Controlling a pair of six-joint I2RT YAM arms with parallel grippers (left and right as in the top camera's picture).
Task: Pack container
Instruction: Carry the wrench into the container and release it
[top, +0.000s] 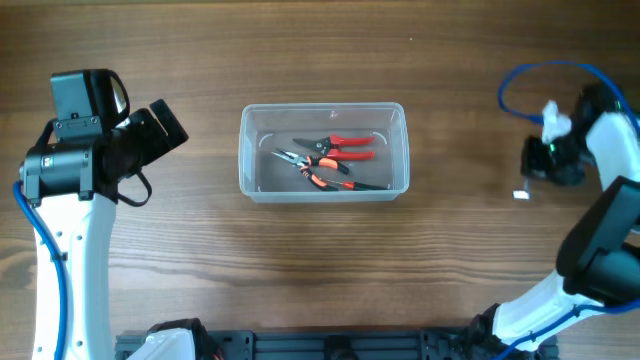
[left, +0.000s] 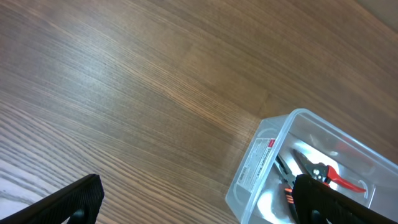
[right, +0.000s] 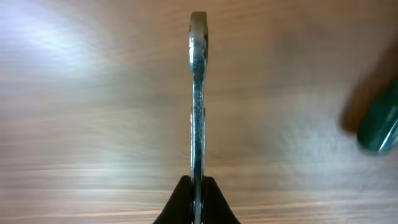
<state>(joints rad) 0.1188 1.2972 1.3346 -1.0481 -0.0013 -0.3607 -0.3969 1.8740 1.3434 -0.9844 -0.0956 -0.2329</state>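
The clear plastic container (top: 322, 108) stands at mid table and holds red-handled shears (top: 345, 143) and orange-and-black pliers (top: 322, 175). Its corner with a white label (left: 258, 158) shows in the left wrist view, with the shears (left: 329, 174) inside. My left gripper (top: 165, 125) is open and empty, left of the container, and its fingers frame bare wood in the left wrist view (left: 199, 211). My right gripper (top: 545, 165) is at the far right, shut on a slim silver wrench (right: 198, 93) held edge-on above the wood. A bit of the wrench (top: 521, 194) shows below the gripper.
A blurred dark green thing (right: 379, 121) lies to the right of the wrench in the right wrist view. A blue cable (top: 520, 85) loops by the right arm. A dark rail (top: 320, 345) runs along the front edge.
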